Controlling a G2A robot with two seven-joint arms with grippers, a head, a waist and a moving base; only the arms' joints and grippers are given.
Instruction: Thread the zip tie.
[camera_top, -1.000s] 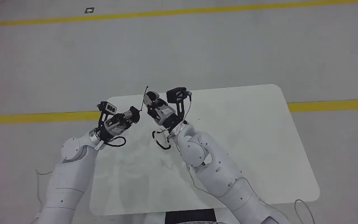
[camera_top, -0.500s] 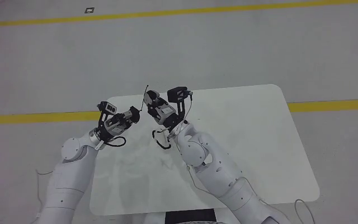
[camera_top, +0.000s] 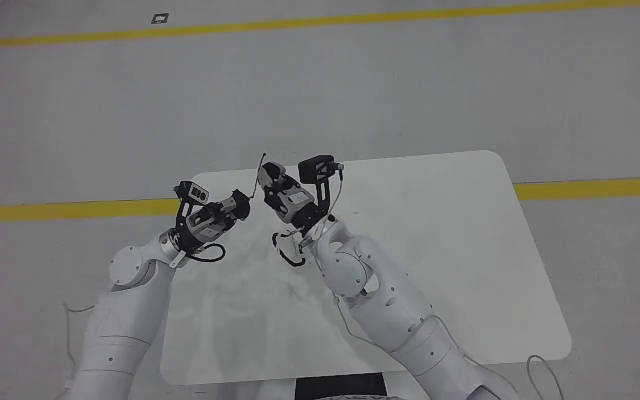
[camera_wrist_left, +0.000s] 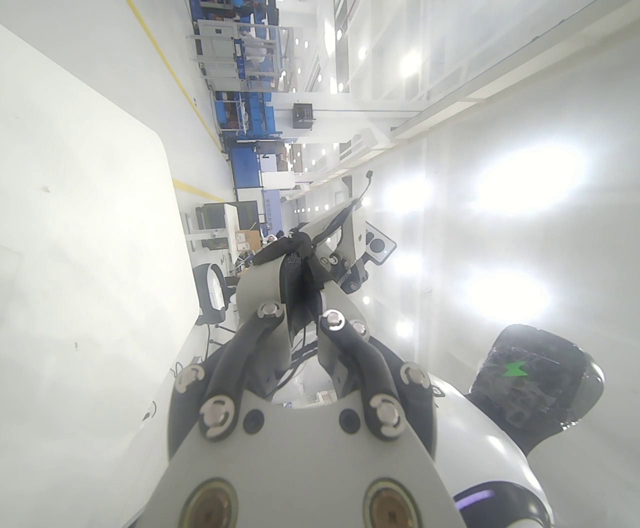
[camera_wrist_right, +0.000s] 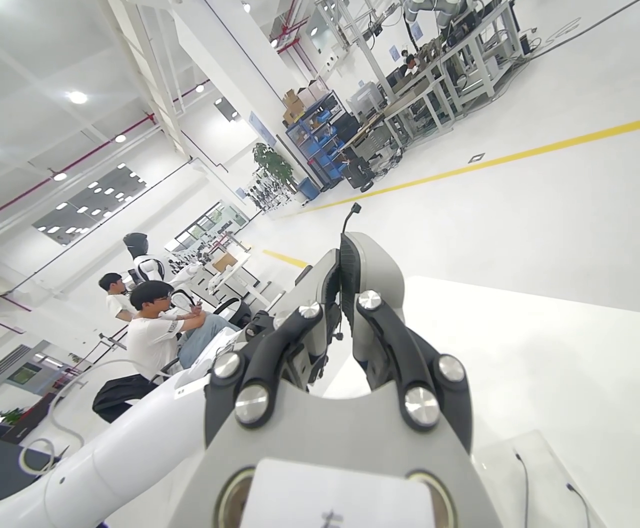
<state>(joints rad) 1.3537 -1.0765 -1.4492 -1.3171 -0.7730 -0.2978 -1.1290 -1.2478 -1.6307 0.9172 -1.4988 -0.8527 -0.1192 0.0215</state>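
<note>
Two white robot arms meet in the air over the far left part of a white worktop (camera_top: 440, 230) with rounded corners. The right end effector (camera_wrist_right: 344, 240) has its two fingers pressed flat together on a thin black zip tie (camera_wrist_right: 348, 220) — the strap stands out past the fingertips and ends in a small square head, pointing up and toward the far side. From above, the zip tie shows as a fine dark line rising from that end effector over the worktop's far edge, off the surface. Just to its left, the left end effector (camera_wrist_left: 296, 244) is turned toward it, its tips near the right one's fingertips. Its fingers are drawn together at the tips, with something dark bunched there — whether that is part of the zip tie cannot be told. Both end effectors hang above the worktop rather than resting on it. On the pale grey floor (camera_top: 420, 90) beyond, a yellow line (camera_top: 300, 22) runs left to right at the far side, and a second yellow line (camera_top: 80, 210) passes beneath the worktop near its far edge
</note>
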